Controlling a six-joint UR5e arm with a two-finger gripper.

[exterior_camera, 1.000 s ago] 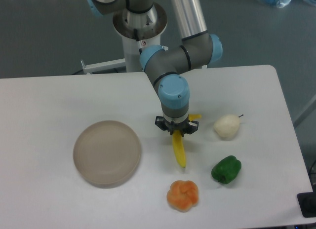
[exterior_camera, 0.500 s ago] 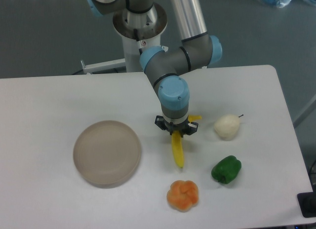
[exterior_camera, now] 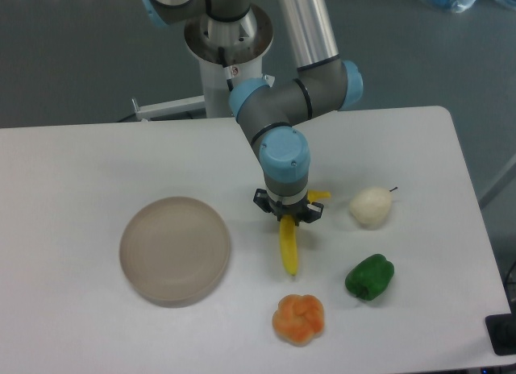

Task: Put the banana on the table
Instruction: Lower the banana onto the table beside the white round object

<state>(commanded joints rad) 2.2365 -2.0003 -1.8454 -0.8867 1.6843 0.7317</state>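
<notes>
On the surface (exterior_camera: 97, 156), the plate (exterior_camera: 175, 250) lies to the left. The banana (exterior_camera: 288, 247) lies near the middle, its far end sticking out behind the tool (exterior_camera: 289, 211) to the right, its near end towards the front edge. In front of it sits the pumpkin (exterior_camera: 298, 318). To its right are the pepper (exterior_camera: 370, 277) and, behind that, the pear (exterior_camera: 370, 207).

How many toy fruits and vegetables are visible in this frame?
4: the banana under the gripper at table centre, a white pear-like fruit to its right, a green pepper nearer the front, and an orange pumpkin-like fruit at the front edge. None looks hidden.
</notes>
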